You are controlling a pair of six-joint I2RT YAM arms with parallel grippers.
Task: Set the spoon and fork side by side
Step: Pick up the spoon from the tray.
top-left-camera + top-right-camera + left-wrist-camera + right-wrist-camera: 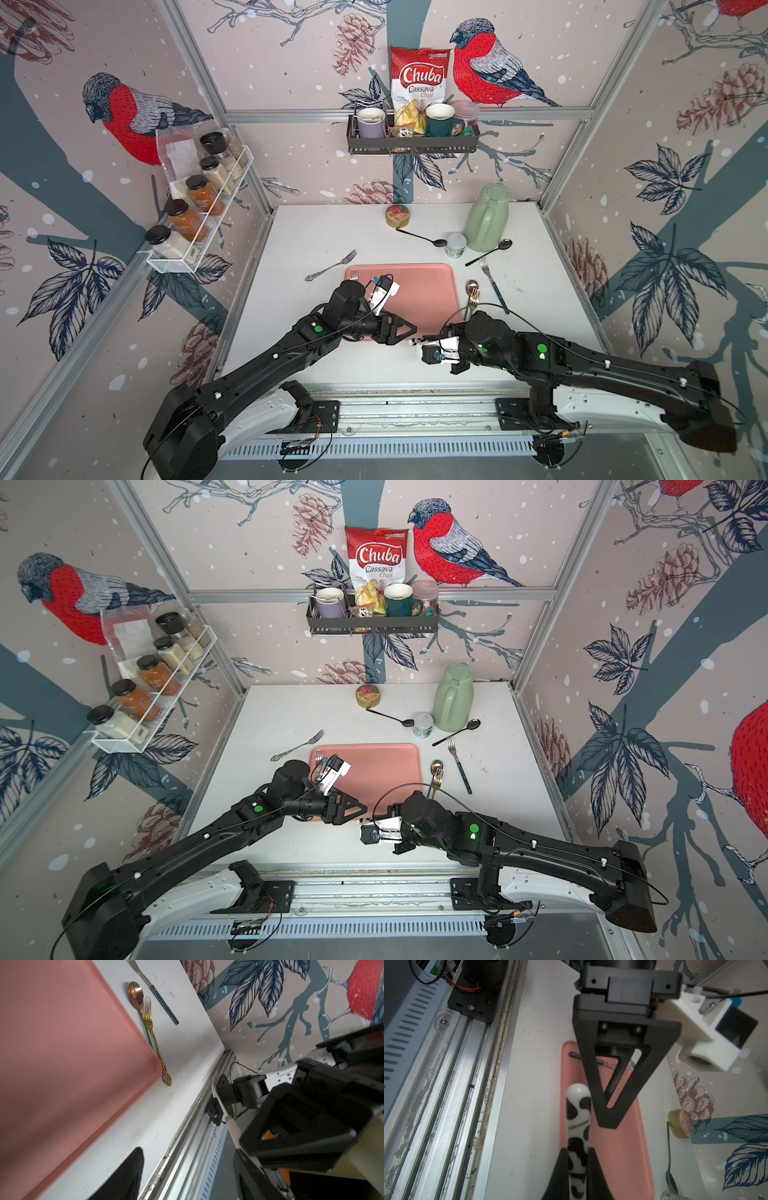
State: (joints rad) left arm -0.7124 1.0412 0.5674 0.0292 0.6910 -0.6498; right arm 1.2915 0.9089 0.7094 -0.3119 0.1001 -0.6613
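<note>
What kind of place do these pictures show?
Probably a robot test booth dressed as a kitchen: a spice rack and a shelf of mugs hang on wallpapered walls, and forks and spoons lie around a pink tray on the table.

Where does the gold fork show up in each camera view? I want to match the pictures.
Top view: gold fork on the table just right of the pink tray, next to the gold spoon.
Top view: gold fork, same spot beside the tray.
Left wrist: gold fork along the tray edge, handle end at its corner.
Right wrist: not in it.
Shared landmark: the pink tray, in all four.
</note>
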